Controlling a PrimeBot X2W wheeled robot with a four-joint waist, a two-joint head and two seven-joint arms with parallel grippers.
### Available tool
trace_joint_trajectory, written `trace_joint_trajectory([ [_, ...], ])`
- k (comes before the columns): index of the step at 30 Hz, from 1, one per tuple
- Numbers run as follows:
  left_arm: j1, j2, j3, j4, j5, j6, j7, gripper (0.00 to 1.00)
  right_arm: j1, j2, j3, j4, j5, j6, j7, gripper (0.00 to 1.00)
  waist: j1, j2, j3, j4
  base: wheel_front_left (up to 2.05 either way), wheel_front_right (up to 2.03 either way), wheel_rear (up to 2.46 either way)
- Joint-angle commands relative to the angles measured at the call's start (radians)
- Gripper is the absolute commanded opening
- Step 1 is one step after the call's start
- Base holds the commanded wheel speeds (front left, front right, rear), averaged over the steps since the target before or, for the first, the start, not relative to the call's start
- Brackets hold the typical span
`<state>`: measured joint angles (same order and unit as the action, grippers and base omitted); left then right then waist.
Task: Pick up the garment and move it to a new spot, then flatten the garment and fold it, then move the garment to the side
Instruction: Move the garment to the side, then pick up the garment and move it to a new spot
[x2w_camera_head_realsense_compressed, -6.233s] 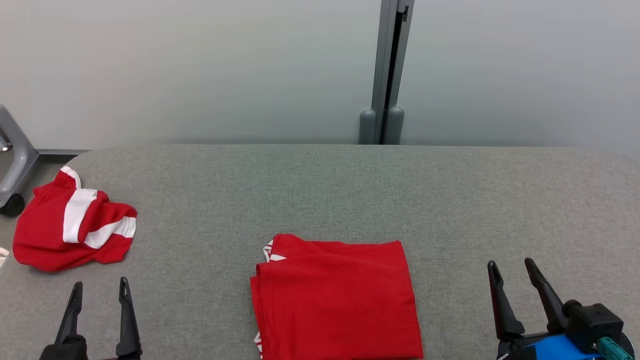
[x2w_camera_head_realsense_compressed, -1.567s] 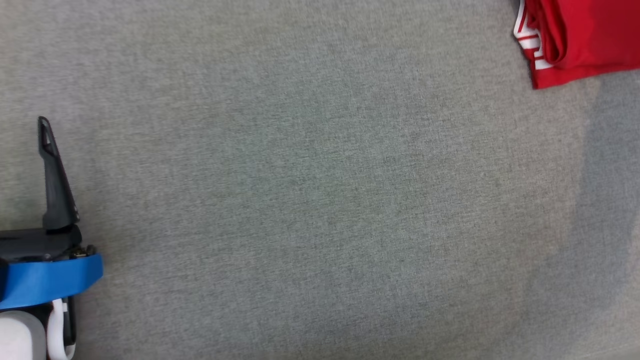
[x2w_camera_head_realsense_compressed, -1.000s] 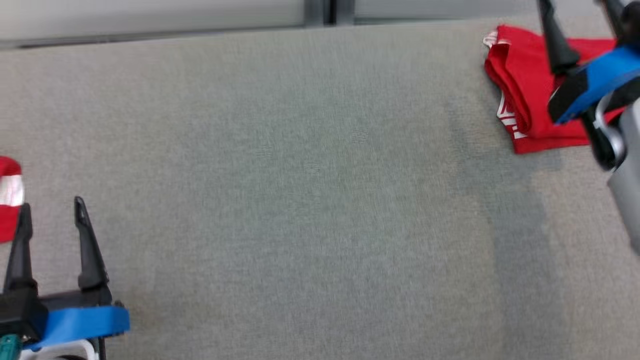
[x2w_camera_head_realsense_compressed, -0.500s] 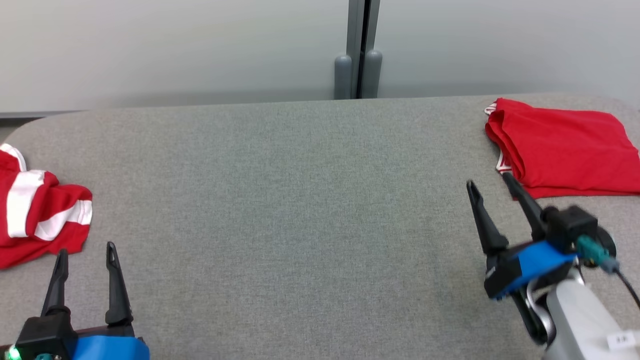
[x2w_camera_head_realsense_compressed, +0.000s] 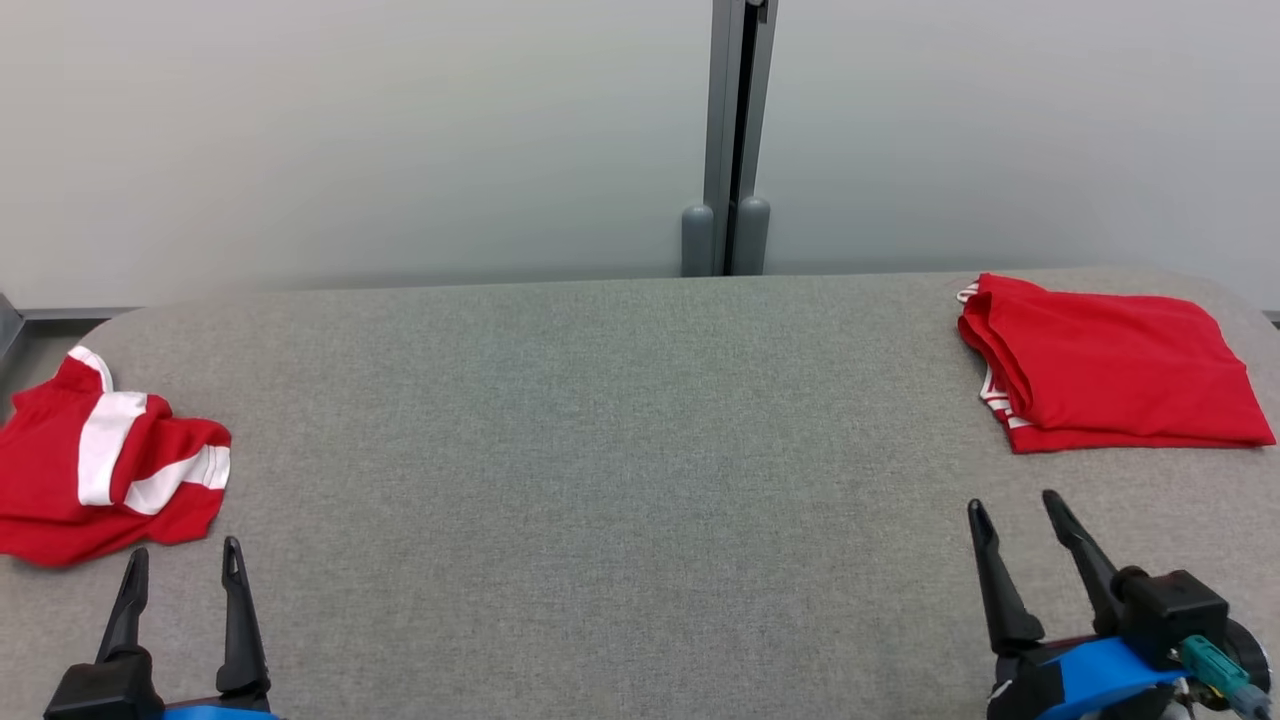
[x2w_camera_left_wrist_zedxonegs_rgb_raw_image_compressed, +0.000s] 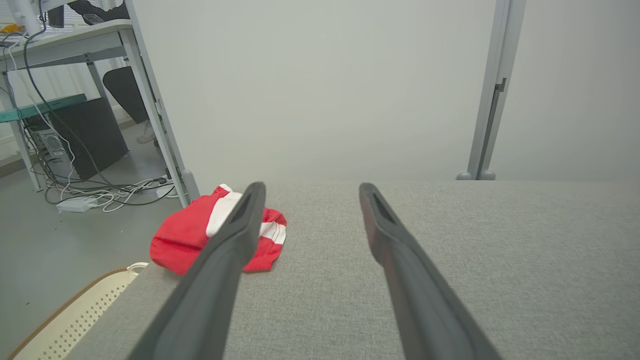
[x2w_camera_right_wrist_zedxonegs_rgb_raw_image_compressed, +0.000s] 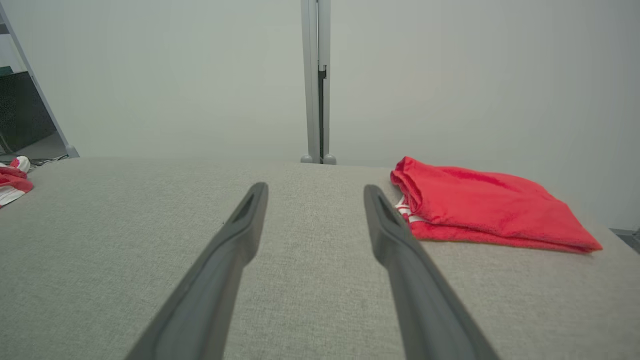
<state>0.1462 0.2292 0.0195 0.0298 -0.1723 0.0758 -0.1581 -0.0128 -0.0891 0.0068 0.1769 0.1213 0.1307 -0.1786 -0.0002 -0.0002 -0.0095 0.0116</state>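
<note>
Red-and-white crumpled garment (x2w_camera_head_realsense_compressed: 110, 480) at left edge of table (x2w_camera_head_realsense_compressed: 600, 450): likely soft, light, limp; best pinched at raised fold. Left tool (x2w_camera_head_realsense_compressed: 183, 550), right tool (x2w_camera_head_realsense_compressed: 1012, 503): fingers apart, empty.

no readable text, labels, brands or numbers anywhere. the white markings (x2w_camera_head_realsense_compressed: 998, 403) on the left edge of the folded red fabric garment (x2w_camera_head_realsense_compressed: 1110, 365) are too small to tell if they're print.
</note>
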Motion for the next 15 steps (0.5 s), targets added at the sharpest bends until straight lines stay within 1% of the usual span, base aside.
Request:
trace_joint_trajectory([
  [1,0.007,0.007,-0.001,-0.008,-0.002,0.003,0.007,1.00,0.026,0.010,-0.010,-0.027,-0.010,0.000,0.012,1.00,0.0002,0.0002,-0.004,0.002,0.00,0.00,0.00],
  [7,0.016,0.012,-0.006,-0.024,-0.008,0.006,0.031,1.00,0.077,0.032,-0.031,-0.124,-0.020,0.000,0.054,1.00,0.0002,0.0002,-0.016,0.012,0.00,0.00,0.00],
  [15,0.022,0.023,-0.014,-0.035,-0.013,0.008,0.055,1.00,0.070,0.038,-0.053,-0.156,-0.019,0.000,0.080,1.00,0.0002,0.0002,-0.019,0.019,0.00,0.00,0.00],
])
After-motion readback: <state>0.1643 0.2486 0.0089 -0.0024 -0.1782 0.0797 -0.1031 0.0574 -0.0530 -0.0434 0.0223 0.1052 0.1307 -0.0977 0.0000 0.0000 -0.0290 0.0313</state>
